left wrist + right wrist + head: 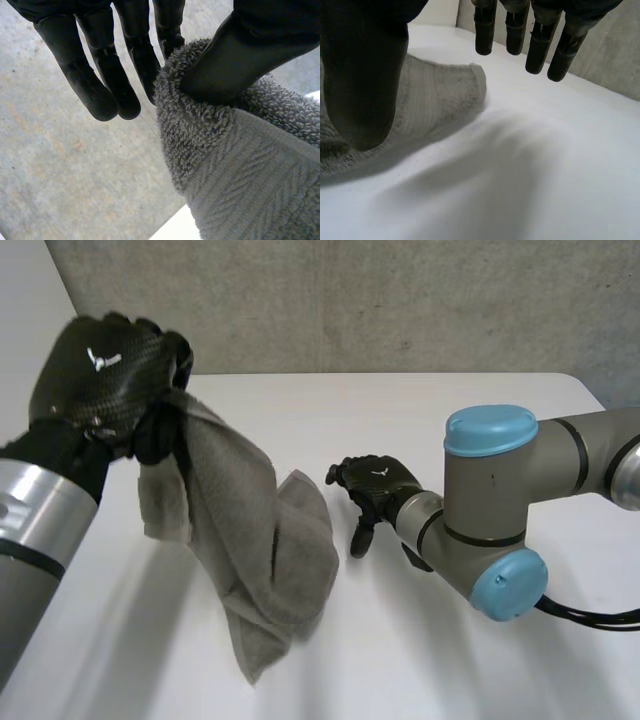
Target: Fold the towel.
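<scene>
My left hand [105, 365] is raised at the left of the white table [420, 410] and holds a grey towel [250, 530] by an upper edge. The towel hangs down in loose folds, its lower part resting on the table. In the left wrist view the thumb [240, 60] presses the towel [240, 165] against a finger, while the other fingers [95, 85] stay straight and apart from it. My right hand [375, 485] hovers low over the table just right of the towel, open and empty. In its wrist view the towel [435, 100] lies beside the thumb [362, 85].
A grey concrete wall [400, 300] runs behind the table's far edge. My right arm's elbow [495, 510] reaches over the right side of the table. Bare white tabletop [545, 165] lies under the right hand's palm.
</scene>
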### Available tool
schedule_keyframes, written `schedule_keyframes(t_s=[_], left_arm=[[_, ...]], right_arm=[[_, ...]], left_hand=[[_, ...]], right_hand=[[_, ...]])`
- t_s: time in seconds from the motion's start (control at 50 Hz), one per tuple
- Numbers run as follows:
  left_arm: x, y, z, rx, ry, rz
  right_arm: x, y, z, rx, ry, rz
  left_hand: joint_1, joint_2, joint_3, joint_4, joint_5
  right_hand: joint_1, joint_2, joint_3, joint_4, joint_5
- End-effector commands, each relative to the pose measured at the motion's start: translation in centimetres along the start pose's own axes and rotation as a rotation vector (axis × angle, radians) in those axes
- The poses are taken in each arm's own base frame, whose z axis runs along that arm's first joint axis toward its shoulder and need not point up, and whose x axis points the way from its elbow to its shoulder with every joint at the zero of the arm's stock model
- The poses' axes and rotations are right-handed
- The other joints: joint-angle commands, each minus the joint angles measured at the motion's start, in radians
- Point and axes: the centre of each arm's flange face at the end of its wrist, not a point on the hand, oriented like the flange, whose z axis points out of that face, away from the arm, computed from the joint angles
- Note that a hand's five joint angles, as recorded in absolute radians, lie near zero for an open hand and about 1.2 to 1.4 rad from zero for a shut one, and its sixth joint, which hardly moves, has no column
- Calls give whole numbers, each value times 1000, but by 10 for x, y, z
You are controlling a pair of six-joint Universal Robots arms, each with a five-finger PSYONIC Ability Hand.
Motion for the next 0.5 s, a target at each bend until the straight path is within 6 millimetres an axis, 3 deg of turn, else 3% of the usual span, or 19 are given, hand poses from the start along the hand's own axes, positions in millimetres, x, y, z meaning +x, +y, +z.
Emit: schedule_keyframes(t_s=[0.02,0.12,0.26,0.3,0.42,0.5], left_arm=[[8,17,-15,-47,35,-6],[11,22,-24,-63,50,-8],[12,19,-38,-49,47,-7],[11,18,-41,-43,45,-7],[11,14,-49,-24,39,-5],[10,12,-52,-16,37,-4]], right_arm=[[-1,-23,1,77,-48,-126],[-7,-34,8,117,-128,-145],[-27,-23,27,107,-209,-186],[-39,-11,38,86,-241,-234],[-51,4,54,67,-260,-320],[-61,16,65,45,-273,-379]], left_hand=[[-18,-90,-147,-120,-251],[-18,-90,-147,-120,-251],[-18,-90,-147,-120,-251],[-18,-90,-147,-120,-251],[-18,-90,-147,-120,-251],[-18,-90,-147,-120,-251]], right_hand=[[-16,-14,-11,-15,9],[-22,-20,-17,-21,3],[-22,-20,-17,-21,3],[-22,-20,-17,-21,3],[-16,-14,-11,-15,9],[156,158,161,157,181]])
